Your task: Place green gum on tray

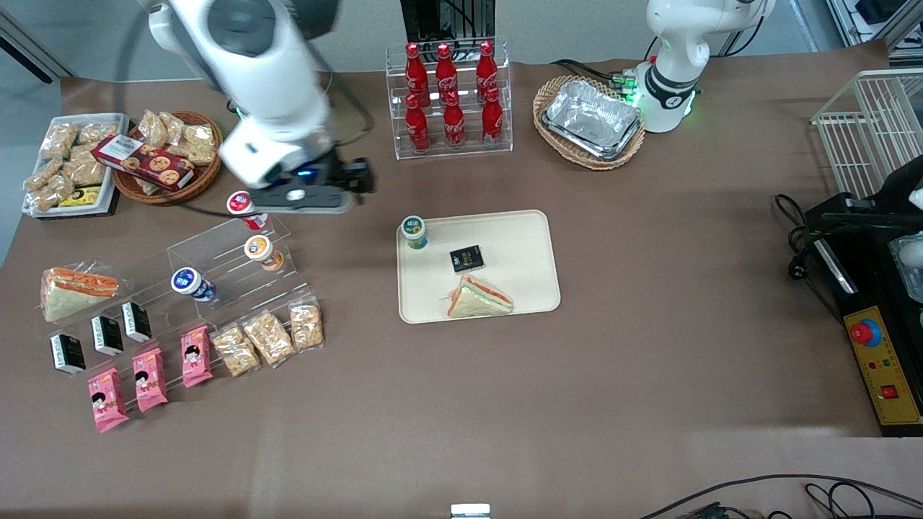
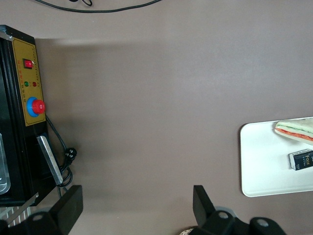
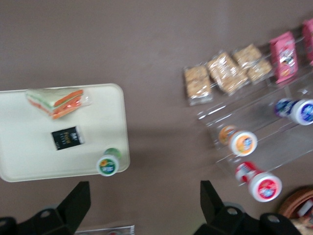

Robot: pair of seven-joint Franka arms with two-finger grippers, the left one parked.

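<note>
The green gum (image 1: 414, 231), a small bottle with a green-rimmed white lid, stands upright on the cream tray (image 1: 526, 238), at the tray corner farthest from the front camera and nearest the working arm's end. It also shows in the right wrist view (image 3: 108, 164) on the tray (image 3: 29, 161). My right gripper (image 1: 310, 194) is raised above the bare table between the tray and the clear tiered stand (image 1: 216, 267), apart from the gum. Its fingers (image 3: 78, 200) are spread wide with nothing between them.
On the tray lie a black packet (image 1: 466, 259) and a wrapped sandwich (image 1: 479, 299). The stand holds red-lidded (image 1: 240, 204), orange-lidded (image 1: 258, 248) and blue-lidded (image 1: 186, 282) bottles. A cola rack (image 1: 448, 97), a wicker basket of foil trays (image 1: 590, 121) and snack packs (image 1: 267, 335) stand around.
</note>
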